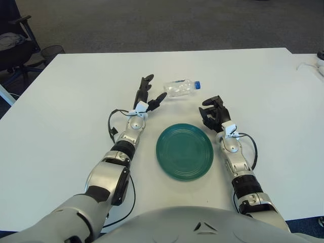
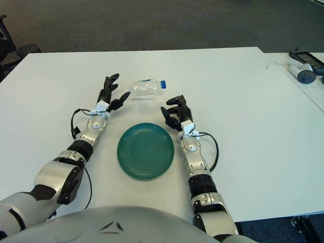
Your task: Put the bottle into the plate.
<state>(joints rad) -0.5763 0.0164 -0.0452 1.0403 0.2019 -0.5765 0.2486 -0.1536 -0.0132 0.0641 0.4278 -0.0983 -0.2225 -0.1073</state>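
Observation:
A clear plastic bottle (image 1: 179, 87) with a blue cap lies on its side on the white table, cap pointing right, just beyond the green plate (image 1: 184, 151). My left hand (image 1: 152, 91) is on the bottle's left with its fingers spread and nothing in them; one fingertip is right at the bottle's base. My right hand (image 1: 213, 112) shows to the right of the plate's far edge, fingers loosely bent and empty. The plate holds nothing.
A small grey device with a white cable (image 2: 302, 71) lies near the table's (image 1: 66, 101) far right corner. A dark office chair (image 1: 12, 43) stands off the table's left side. Black cables trail beside both wrists.

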